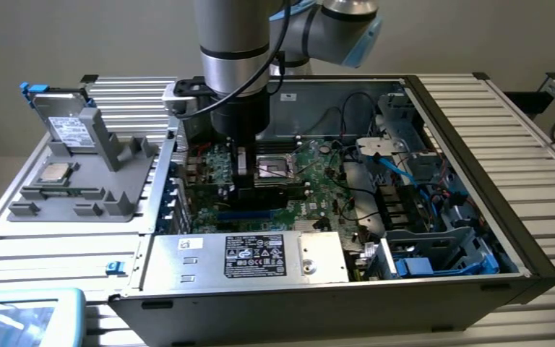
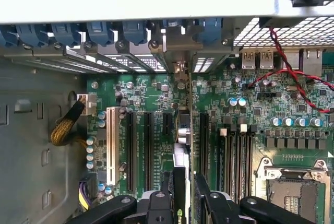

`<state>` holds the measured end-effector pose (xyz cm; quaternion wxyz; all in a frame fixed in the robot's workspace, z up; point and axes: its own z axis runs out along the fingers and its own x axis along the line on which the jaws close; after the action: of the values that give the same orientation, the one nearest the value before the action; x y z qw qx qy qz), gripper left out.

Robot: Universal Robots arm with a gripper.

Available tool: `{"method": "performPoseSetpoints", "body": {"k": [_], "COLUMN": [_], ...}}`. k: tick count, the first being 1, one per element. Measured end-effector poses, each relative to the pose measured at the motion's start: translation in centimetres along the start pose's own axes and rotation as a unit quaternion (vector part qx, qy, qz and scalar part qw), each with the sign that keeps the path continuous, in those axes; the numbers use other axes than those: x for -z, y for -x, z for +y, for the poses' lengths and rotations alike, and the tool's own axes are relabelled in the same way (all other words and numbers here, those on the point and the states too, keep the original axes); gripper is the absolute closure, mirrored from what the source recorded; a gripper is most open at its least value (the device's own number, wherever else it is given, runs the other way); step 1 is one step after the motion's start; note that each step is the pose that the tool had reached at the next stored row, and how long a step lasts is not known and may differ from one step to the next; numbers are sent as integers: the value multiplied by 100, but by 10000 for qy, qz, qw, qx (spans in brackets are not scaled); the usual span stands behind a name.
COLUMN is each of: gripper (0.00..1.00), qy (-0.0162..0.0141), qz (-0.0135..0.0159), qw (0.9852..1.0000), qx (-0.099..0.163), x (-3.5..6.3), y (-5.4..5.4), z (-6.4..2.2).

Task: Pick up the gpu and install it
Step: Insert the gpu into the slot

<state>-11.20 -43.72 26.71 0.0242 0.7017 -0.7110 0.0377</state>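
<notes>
Wrist view, looking down past the tool (image 2: 182, 190) into the open case (image 1: 306, 314). The tool is closed on the gpu (image 2: 180, 158), one finger on each face. The card hangs edge-on directly below the tool, just above the motherboard (image 2: 250, 112). Its bracket end points ahead of the tool toward the rear openings (image 2: 180, 59). Black slots (image 2: 202, 140) run parallel to the card on either side of the tool. Whether the card's edge has entered a slot cannot be told.

Judged risks:
- **Off the slot line.** If the card sits slightly to one side, a downward push would land its edge on the board, or on the capacitors (image 2: 233, 101) beside the tool, rather than in the connector.
- **Bracket on the frame.** If the bracket meets the rear frame instead of an opening, the card could tilt or slip in the grip.
- **Tilted card.** A tilted card would seat at one end only.

The red and black wires (image 2: 292, 72), well off to one side of the tool, look clear of the card.
</notes>
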Motion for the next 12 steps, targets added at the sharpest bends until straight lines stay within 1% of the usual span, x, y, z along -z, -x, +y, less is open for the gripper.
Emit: {"method": "performPoseSetpoints", "body": {"k": [2,6,12], "gripper": [73,73,73], "qy": [1,2,2], "qz": [1,-2,-37], "qw": [10000,10000,10000], "qx": [1,1,1], "x": [0,0,-1], "y": [-2,-5,-8], "z": [-17,-20,-13]}}
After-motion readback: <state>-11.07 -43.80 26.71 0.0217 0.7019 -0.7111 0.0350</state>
